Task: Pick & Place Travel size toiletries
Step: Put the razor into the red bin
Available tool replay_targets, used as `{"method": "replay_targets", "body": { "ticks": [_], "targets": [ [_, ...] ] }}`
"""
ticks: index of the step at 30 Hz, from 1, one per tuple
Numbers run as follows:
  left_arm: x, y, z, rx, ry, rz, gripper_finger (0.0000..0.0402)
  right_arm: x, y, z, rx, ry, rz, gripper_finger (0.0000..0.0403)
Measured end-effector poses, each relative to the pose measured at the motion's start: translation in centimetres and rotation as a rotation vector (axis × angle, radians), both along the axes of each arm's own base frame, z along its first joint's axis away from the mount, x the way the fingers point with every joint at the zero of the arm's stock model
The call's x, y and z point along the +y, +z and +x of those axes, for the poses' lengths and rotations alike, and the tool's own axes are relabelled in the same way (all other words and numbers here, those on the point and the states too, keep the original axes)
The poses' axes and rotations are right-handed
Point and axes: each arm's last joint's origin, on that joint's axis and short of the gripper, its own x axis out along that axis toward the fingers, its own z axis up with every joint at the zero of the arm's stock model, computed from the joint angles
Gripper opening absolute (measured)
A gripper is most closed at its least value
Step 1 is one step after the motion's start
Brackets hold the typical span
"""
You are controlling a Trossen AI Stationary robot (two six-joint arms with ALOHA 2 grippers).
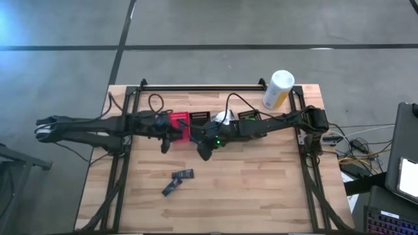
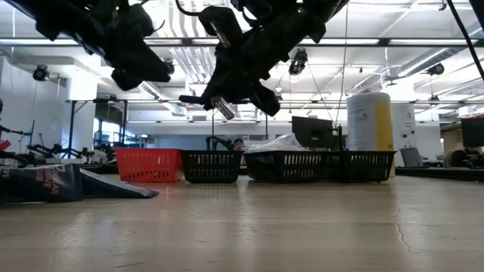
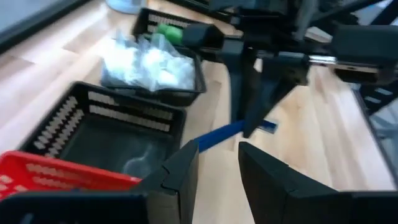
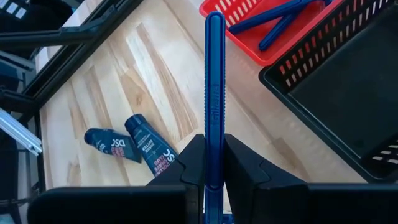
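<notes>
The right gripper (image 4: 214, 180) is hanging above the table (image 1: 261, 183), near the red basket (image 1: 179, 120), with its fingers (image 4: 186, 168) pinching a slim blue stick (image 4: 214, 93) that is pointing straight out ahead of them. In the left wrist view the same stick (image 3: 233, 132) is showing as a blue bar sticking out from the right gripper's dark fingers, clear of the wood below. Two more blue sticks (image 4: 280, 18) are lying crossed inside the red basket (image 4: 273, 37). Next to it an empty black basket (image 4: 348, 99) is sitting on the table. Further along the row, another black basket (image 3: 186, 93) is holding white wrapped bundles (image 3: 149, 62), and beyond it a basket with something green (image 3: 166, 30) is showing. Two dark blue tubes (image 1: 178, 181) are lying loose on the wood nearer the front edge, just beside each other at an angle; they (image 4: 134, 146) are also showing under the right gripper's view. The left gripper (image 3: 214, 171) is hovering over the red basket (image 3: 56, 174), its fingers (image 3: 180, 171) standing partly spread with nothing between them. A white-and-yellow canister (image 1: 279, 88) is standing at the far right corner of the table. In the low view both arms are hanging above the basket row (image 2: 249, 165).
</notes>
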Motion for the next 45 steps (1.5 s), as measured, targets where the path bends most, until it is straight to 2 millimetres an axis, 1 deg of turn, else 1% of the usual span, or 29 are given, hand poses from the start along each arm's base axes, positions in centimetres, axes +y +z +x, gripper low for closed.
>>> {"method": "replay_targets", "body": {
  "ticks": [10, 18, 25, 32, 41, 45],
  "targets": [
    [0.3, -1.2, 1.5, 0.036, -0.095, -0.069, 0.012, 0.0, 0.0, 0.0, -0.001, 0.017, -0.018, 0.0033],
    [0.3, -1.8, 2.2, 0.061, -0.101, -0.082, 0.012, 0.1, 0.0, 0.0, -0.001, 0.055, -0.021, 0.0033],
    [0.4, -2.0, 2.9, 0.037, -0.105, -0.079, 0.012, 0.3, -0.3, -0.2, 0.033, 0.083, -0.034, 0.0034],
    [0.4, -2.8, 3.5, 0.078, -0.147, -0.112, 0.012, 0.3, -0.4, -0.3, 0.037, 0.114, -0.065, 0.0034],
    [0.4, -2.9, 3.9, 0.058, -0.146, -0.08, 0.012, 0.4, -0.4, -0.4, 0.048, 0.146, -0.071, 0.0034],
    [0.6, -2.9, 3.9, 0.06, -0.112, -0.052, 0.012, 0.4, -0.7, -0.8, 0.098, 0.153, -0.063, 0.0034]
  ]
}}
